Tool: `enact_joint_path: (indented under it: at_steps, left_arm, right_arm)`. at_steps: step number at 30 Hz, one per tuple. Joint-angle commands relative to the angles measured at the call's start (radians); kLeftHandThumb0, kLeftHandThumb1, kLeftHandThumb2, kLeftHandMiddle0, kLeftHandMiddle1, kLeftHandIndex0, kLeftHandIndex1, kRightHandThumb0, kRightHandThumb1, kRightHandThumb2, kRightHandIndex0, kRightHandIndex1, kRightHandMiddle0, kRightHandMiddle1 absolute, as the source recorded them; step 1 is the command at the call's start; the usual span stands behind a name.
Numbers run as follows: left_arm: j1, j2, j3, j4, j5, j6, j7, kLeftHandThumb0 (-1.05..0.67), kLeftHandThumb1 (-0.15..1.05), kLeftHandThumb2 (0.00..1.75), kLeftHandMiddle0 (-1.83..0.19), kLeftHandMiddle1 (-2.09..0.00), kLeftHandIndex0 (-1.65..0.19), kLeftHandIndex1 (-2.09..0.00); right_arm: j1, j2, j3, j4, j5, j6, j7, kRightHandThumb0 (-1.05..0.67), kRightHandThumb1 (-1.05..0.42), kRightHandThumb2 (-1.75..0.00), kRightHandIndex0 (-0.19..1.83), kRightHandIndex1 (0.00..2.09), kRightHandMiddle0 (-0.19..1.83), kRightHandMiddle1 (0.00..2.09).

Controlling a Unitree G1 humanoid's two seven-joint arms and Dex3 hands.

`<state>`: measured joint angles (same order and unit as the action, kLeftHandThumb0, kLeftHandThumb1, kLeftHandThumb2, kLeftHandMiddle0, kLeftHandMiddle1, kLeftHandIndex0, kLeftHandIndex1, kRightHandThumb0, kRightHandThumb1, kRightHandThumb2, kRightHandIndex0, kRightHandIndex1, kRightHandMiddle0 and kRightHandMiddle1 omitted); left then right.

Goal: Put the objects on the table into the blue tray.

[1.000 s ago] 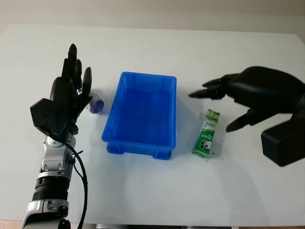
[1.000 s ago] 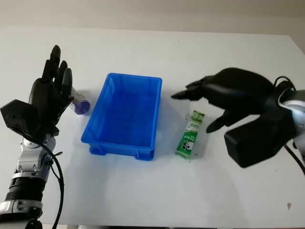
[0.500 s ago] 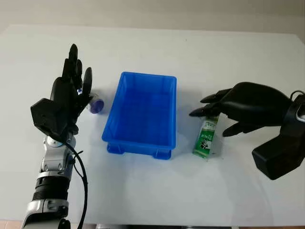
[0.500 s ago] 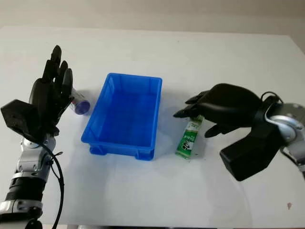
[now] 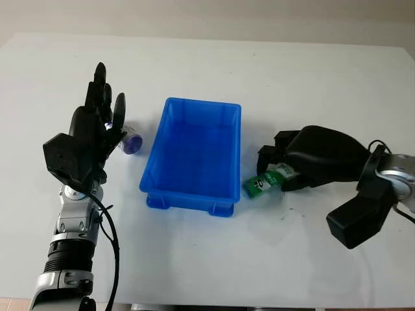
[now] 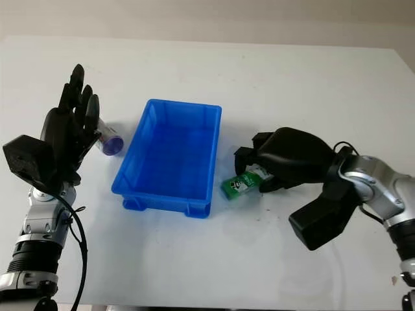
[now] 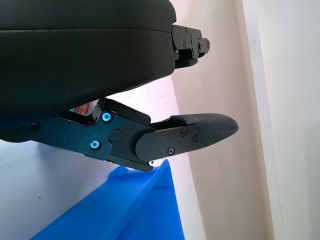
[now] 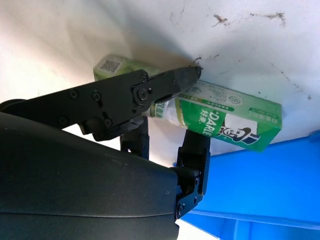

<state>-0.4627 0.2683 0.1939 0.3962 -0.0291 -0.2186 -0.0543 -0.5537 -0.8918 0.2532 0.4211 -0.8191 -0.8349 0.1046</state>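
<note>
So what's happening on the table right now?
The right hand has closed around the green toothpaste box on the white table, just right of the blue tray. The box lies at an angle with one end near the tray's right wall. The tray has nothing in it. The left hand is open, raised left of the tray, with a small purple-capped container lying beside it.

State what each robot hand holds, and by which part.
The right hand grips the green rectangular toothpaste box around its middle; the left hand holds nothing.
</note>
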Motion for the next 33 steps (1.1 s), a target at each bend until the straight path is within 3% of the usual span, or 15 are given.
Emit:
enact_joint_path:
  at_steps: [1, 3, 5, 7, 8, 10, 14, 18, 26, 33]
  left_arm:
    - [0.000, 0.011, -0.002, -0.015, 0.001, 0.005, -0.002, -0.69, 1.05, 0.56, 0.01, -0.05, 0.03, -0.05]
    - [-0.001, 0.011, -0.002, -0.011, 0.000, 0.001, -0.004, -0.69, 1.05, 0.56, 0.01, -0.05, 0.03, -0.05]
    - [-0.004, 0.010, -0.001, -0.007, -0.003, -0.002, -0.006, -0.69, 1.05, 0.56, 0.01, -0.05, 0.03, -0.05]
    - [-0.006, 0.010, -0.002, -0.003, 0.000, -0.004, -0.005, -0.69, 1.05, 0.56, 0.01, -0.05, 0.03, -0.05]
    - [-0.006, 0.010, -0.003, -0.003, 0.001, -0.004, -0.005, -0.69, 1.05, 0.56, 0.01, -0.05, 0.03, -0.05]
    - [-0.005, 0.008, -0.003, -0.003, 0.002, -0.005, -0.002, -0.69, 1.05, 0.55, 0.00, -0.06, 0.03, -0.05]
    - [-0.003, 0.010, -0.003, -0.005, 0.008, -0.006, 0.004, -0.69, 1.05, 0.56, 0.00, -0.06, 0.02, -0.06]
    - [0.001, 0.013, -0.003, -0.013, 0.014, 0.003, 0.008, -0.70, 1.05, 0.56, 0.00, -0.06, 0.02, -0.06]
    - [0.003, 0.008, -0.004, -0.013, 0.008, -0.001, 0.000, -0.68, 1.05, 0.56, 0.01, -0.05, 0.03, -0.05]
    - [0.001, -0.002, -0.009, -0.010, 0.011, 0.002, 0.008, -0.71, 1.05, 0.56, 0.02, -0.05, 0.05, -0.05]
  right_arm:
    - [0.011, 0.003, 0.022, 0.015, -0.033, -0.002, -0.035, -0.54, -1.05, -0.18, 0.55, 2.01, 0.36, 1.83]
    - [-0.003, 0.003, 0.021, 0.018, -0.054, 0.015, -0.069, -0.54, -1.05, -0.23, 0.65, 2.07, 0.37, 1.78]
    - [-0.030, 0.010, 0.015, 0.056, -0.062, 0.029, -0.119, -0.54, -1.05, -0.25, 0.73, 2.07, 0.42, 1.57]
    - [-0.064, 0.019, 0.006, 0.112, -0.055, 0.056, -0.153, -0.53, -1.05, -0.23, 0.82, 2.09, 0.47, 1.94]
    - [-0.083, 0.023, 0.003, 0.139, -0.052, 0.077, -0.161, -0.52, -1.05, -0.21, 0.83, 2.09, 0.51, 2.02]
    - [-0.125, 0.031, 0.002, 0.203, -0.050, 0.108, -0.196, -0.51, -1.05, -0.17, 0.82, 2.09, 0.58, 2.07]
    - [-0.217, 0.040, 0.014, 0.302, -0.067, 0.194, -0.262, -0.48, -1.05, -0.11, 0.69, 2.09, 0.49, 2.09]
    - [-0.296, 0.068, 0.025, 0.363, -0.080, 0.278, -0.351, -0.46, -1.05, -0.09, 0.73, 2.09, 0.50, 2.09]
    - [-0.354, 0.174, 0.029, 0.327, -0.035, 0.342, -0.492, -0.38, -1.03, -0.06, 0.85, 2.09, 0.59, 2.09]
    - [-0.341, 0.284, 0.067, 0.211, 0.003, 0.241, -0.517, -0.41, -1.05, -0.10, 0.93, 2.09, 0.62, 2.09]
